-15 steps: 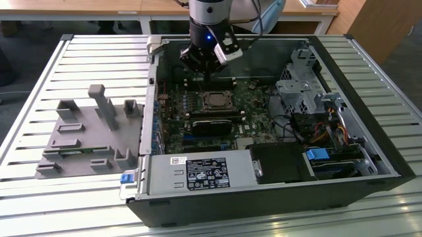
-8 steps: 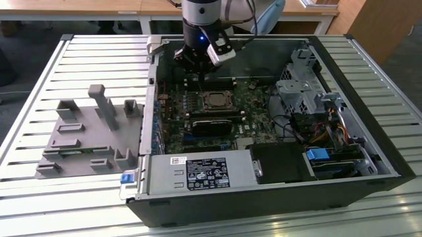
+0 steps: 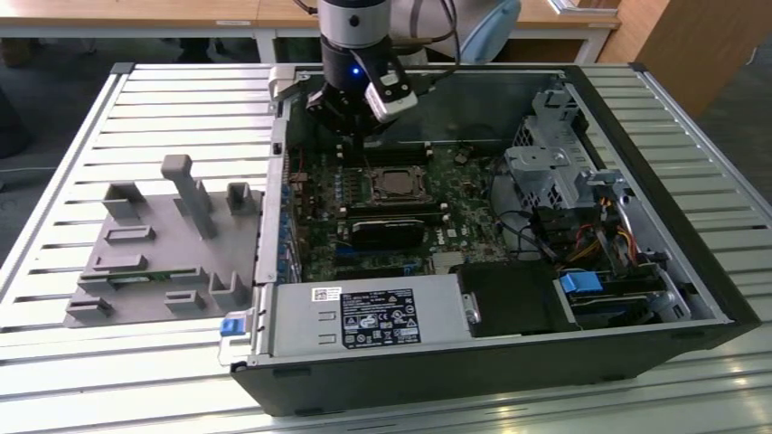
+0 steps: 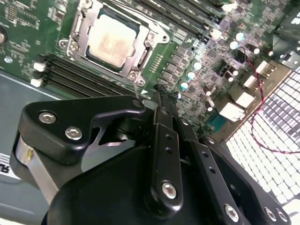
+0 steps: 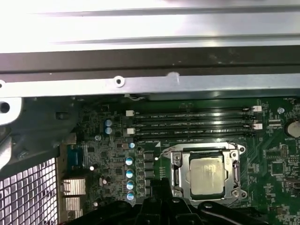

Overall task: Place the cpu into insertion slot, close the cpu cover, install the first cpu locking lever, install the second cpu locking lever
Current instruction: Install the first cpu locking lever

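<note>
Hovering at the exterior view's upper centre, my black gripper (image 3: 353, 143) was clenched empty; the flat silver-tan square cpu (image 3: 392, 184) lay near, lower-right of my jaws.

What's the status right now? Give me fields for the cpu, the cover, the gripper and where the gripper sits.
cpu: lying flat in the insertion slot, metal face up
cpu cover: down flat, framing the cpu
gripper: shut, nothing seen in it
gripper place: over the green circuit board, beside a corner of the cpu cover, apart from the cpu
</note>
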You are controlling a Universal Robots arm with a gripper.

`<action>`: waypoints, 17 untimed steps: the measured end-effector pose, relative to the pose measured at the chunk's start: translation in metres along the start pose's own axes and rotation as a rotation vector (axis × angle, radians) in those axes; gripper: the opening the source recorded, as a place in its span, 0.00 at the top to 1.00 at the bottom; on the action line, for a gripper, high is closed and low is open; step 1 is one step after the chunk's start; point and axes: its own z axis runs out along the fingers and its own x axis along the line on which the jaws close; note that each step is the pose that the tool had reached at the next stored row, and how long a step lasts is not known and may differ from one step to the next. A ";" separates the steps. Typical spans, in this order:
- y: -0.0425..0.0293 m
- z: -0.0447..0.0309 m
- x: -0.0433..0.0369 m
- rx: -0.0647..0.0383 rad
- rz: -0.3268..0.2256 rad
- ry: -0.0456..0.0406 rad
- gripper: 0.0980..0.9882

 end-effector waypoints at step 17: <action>0.0130 0.0051 0.0108 0.000 0.000 0.0001 0.99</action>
